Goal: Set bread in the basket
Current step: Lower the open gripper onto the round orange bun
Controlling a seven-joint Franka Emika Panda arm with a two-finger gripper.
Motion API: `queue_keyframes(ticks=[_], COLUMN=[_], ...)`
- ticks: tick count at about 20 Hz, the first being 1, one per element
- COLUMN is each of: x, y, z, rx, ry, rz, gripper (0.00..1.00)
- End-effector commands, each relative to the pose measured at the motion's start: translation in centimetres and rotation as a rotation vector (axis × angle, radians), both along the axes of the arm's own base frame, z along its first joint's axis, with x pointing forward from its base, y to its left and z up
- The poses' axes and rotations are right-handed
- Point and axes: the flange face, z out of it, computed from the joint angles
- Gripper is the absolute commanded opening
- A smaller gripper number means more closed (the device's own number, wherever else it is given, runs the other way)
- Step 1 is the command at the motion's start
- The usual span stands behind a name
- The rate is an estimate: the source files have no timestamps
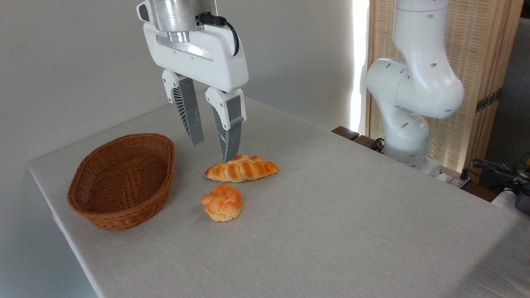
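Golden bread (222,202) is sitting on the desk (331,215), right of the basket (122,180). Behind the bread, the hand (212,151) is hanging wide open, holding nothing, over a long loaf (242,169).

The gripper (212,151) is hanging over the table (331,215), its tips well above the braided loaf (242,168). The bread (222,202) is lying below and nearer the camera, close in front of the loaf. The basket (122,180) is sitting to the left, apart from both.
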Motion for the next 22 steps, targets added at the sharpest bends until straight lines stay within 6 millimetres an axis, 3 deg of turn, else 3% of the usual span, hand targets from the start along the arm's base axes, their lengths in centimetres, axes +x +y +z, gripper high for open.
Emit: queue_keyframes(ticks=[1,14,18,22], x=[0.0,0.0,-0.4,-1.0], y=[-0.9,-1.2,-5.5,-8.4], z=[0.2,-0.2,-4.1,-9.8], rx=[-0.004,-0.004,0.000,0.011], ry=[0.023,0.024,0.053,0.081], rz=[0.008,-0.001,-0.085,-0.143], gripper=[1.00,1.00,1.00,1.00])
